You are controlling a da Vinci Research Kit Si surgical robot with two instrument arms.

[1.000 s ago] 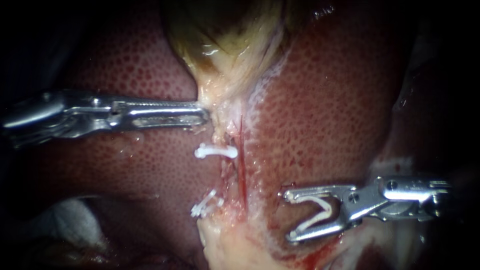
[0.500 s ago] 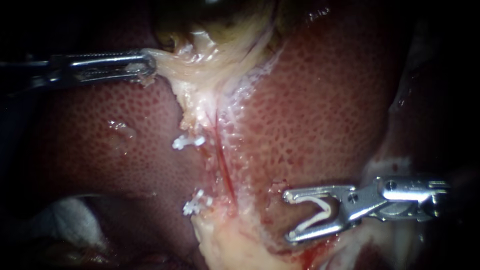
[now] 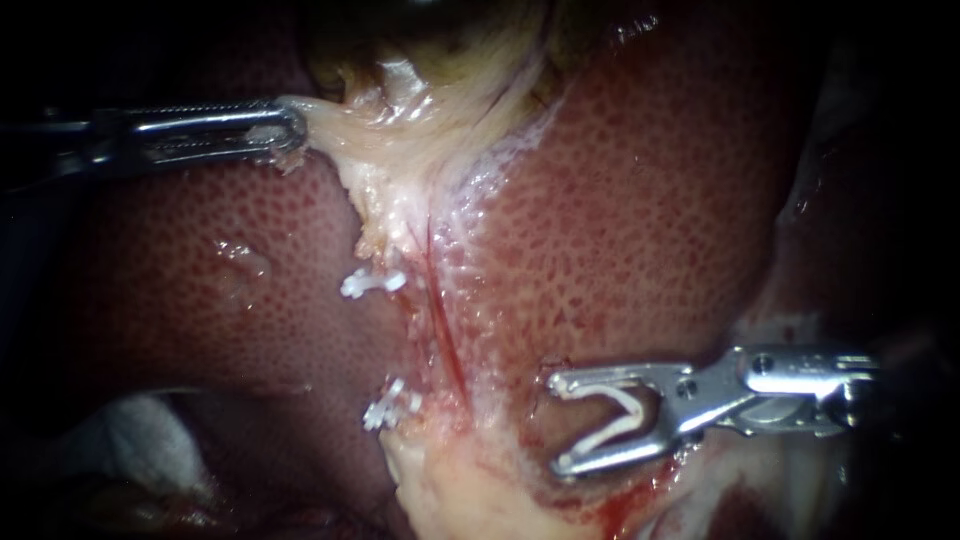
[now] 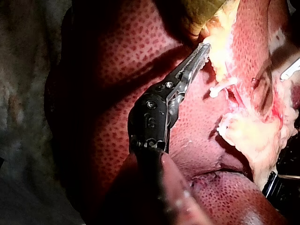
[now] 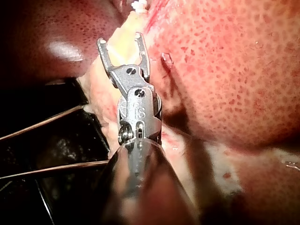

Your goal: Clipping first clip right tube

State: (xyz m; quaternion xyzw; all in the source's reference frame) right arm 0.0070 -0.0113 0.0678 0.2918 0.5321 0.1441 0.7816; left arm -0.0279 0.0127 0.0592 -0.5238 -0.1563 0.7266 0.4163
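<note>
My left instrument [image 3: 288, 132] comes in from the left, its jaws shut on pale tissue at the neck of the gallbladder [image 3: 450, 60] and holding it stretched up and leftward. The left wrist view shows the same grip [image 4: 204, 47]. Below the neck, two white clips [image 3: 372, 284] [image 3: 392, 408] sit on the left tube. Just to their right runs a thin red tube [image 3: 445, 335] with no clip on it. My right instrument [image 3: 556, 425] lies to the right of that tube, apart from it. Its jaws stand wide apart and hold an open white clip [image 3: 625, 415].
Mottled red liver [image 3: 660, 200] surrounds the tubes. Pale fatty tissue [image 3: 450, 490] lies below the lower clip, with blood smeared beside it. Something white like gauze [image 3: 130, 435] shows at the lower left. In the right wrist view, dark space with thin strands [image 5: 42, 140] lies beside the shaft.
My left instrument has pulled the gallbladder neck up and leftward, stretching the tubes and shifting the clips left. My right instrument has edged left and slightly up towards the red tube.
</note>
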